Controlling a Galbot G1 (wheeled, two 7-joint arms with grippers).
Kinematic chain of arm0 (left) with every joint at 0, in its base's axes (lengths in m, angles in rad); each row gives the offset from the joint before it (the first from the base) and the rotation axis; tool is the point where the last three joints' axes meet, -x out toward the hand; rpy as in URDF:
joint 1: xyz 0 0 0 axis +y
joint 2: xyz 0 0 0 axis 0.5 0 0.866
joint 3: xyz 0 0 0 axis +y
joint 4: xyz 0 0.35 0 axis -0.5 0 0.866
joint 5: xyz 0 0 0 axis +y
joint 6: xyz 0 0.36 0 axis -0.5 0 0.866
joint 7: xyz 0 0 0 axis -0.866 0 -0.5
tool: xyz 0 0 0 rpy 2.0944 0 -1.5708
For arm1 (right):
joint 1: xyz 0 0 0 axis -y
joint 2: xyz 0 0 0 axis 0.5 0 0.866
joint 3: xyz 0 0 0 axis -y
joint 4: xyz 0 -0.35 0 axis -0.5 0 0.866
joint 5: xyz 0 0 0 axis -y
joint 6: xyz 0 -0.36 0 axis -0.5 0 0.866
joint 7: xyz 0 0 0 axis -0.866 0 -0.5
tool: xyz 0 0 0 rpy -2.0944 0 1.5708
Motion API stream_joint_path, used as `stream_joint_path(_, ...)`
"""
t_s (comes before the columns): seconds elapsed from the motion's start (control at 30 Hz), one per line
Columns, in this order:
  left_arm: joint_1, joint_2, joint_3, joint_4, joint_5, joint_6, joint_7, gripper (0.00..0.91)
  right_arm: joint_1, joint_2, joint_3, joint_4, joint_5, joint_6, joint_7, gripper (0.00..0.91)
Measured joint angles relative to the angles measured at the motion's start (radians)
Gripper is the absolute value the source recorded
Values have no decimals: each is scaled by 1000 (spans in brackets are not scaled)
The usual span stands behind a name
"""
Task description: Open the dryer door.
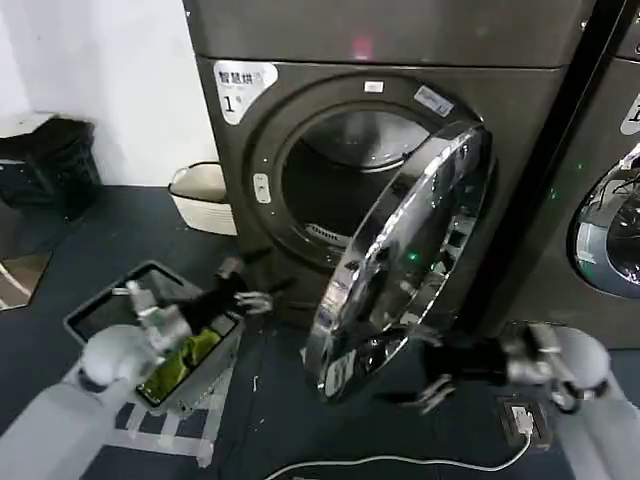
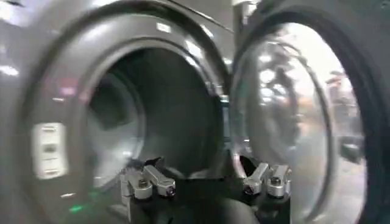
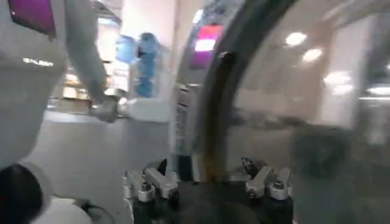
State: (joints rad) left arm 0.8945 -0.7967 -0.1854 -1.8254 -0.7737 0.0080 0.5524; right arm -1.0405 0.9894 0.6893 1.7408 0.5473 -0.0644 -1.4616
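Note:
The dryer door (image 1: 405, 255), a wide chrome ring around dark glass, stands swung partly out from the dark machine labelled "1" (image 1: 232, 100), so the drum opening (image 1: 330, 185) is exposed. My right gripper (image 1: 432, 372) is low at the door's bottom edge. In the right wrist view the right gripper (image 3: 207, 184) is open, with the door's rim (image 3: 210, 122) running between its spread fingers. My left gripper (image 1: 250, 292) is open and empty, below and left of the opening. Seen from the left wrist, the left gripper (image 2: 207, 182) faces the drum (image 2: 152, 115), beside the door's glass (image 2: 286, 115).
A grey bin (image 1: 95, 310) holding green items sits on the floor by my left arm. A white basket (image 1: 200, 195) stands against the wall left of the machine. A second chrome-ringed machine (image 1: 610, 235) is at the right. A white cable (image 1: 400, 462) and a socket (image 1: 525, 420) lie on the floor.

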Motion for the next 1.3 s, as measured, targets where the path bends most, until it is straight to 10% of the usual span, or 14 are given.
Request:
stream_joint_path(0.57,-176,-14,301,-32,-44,63,-49,907,-217,206,652,174,-103,-60,549,907)
stream_joint_path(0.97,-303,-75,490,-109,-106,103,-127,907,-269,257,836,305,-93,-278,1073,907)
stream_joint_path(1.3,-513,-190,712,-24,-161,97,-106,907,-331,257,1036,331,-139,-264,1256,907)
